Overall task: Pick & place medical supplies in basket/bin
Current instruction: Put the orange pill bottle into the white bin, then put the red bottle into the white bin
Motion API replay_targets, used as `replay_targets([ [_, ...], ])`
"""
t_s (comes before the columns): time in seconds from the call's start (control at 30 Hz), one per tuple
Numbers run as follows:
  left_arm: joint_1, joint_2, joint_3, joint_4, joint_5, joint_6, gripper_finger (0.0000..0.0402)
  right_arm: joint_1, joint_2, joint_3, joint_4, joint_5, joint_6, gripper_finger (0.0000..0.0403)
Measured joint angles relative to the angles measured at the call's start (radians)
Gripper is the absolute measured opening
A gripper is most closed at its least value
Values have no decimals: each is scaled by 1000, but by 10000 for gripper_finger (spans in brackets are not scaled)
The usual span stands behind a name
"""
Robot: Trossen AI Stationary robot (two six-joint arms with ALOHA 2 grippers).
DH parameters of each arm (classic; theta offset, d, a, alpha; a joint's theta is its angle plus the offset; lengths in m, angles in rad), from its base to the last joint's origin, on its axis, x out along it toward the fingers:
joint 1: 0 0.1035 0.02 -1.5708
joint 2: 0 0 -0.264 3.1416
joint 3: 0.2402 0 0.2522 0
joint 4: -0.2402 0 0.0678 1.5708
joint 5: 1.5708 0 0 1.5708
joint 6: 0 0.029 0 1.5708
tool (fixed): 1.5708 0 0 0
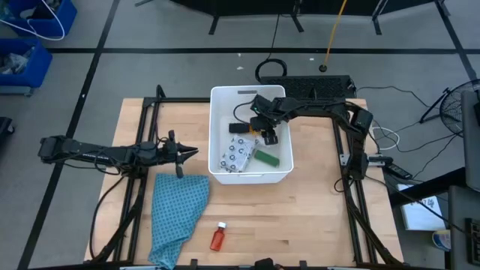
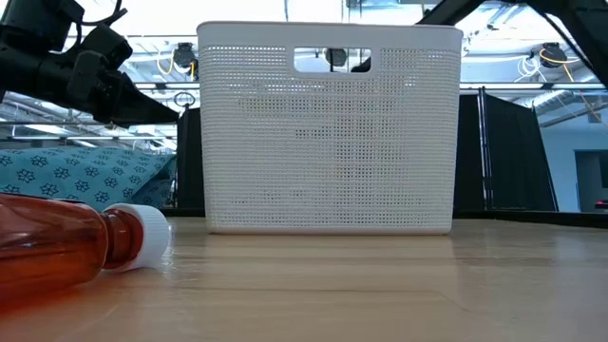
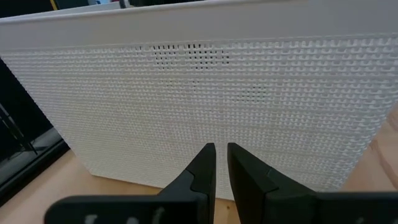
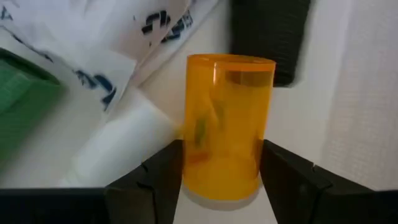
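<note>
The white tub stands mid-table. My right gripper reaches down into it and is part open around the orange bottle. Inside lie the green block, the dotted white packet, the black block and a small white cylinder. The red bottle lies on its side on the table near the front edge. My left gripper hovers shut just left of the tub's left wall. My right gripper has the orange bottle's round wall between its two fingers, one on each side. The fingers come from above, pointing down into the tub, and lie along the bottle. Whether the bottle's far end touches the tub floor, I cannot tell.
A teal patterned cloth lies on the table's left front, beside the red bottle. The tub's tall walls enclose my right gripper. Bare wood lies in front of and to the right of the tub.
</note>
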Motion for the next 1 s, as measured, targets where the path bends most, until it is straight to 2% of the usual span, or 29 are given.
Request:
replay_targets([
  [0.23,0,0,0,-1,24,-8,47,0,6,-1,-25,9,15,185],
  [0.37,0,0,0,0,25,-16,47,2,-25,-6,-4,60,28,209],
  [0.63,0,0,0,0,25,-22,47,3,-72,-7,2,70,67,261],
  [0.7,0,0,0,0,25,-26,47,3,-83,-7,0,108,84,269],
  [0.83,0,0,0,-9,24,-37,47,4,-142,-7,-1,165,92,272],
  [1.0,0,0,0,-35,25,-46,47,17,-293,-6,-1,160,109,257],
])
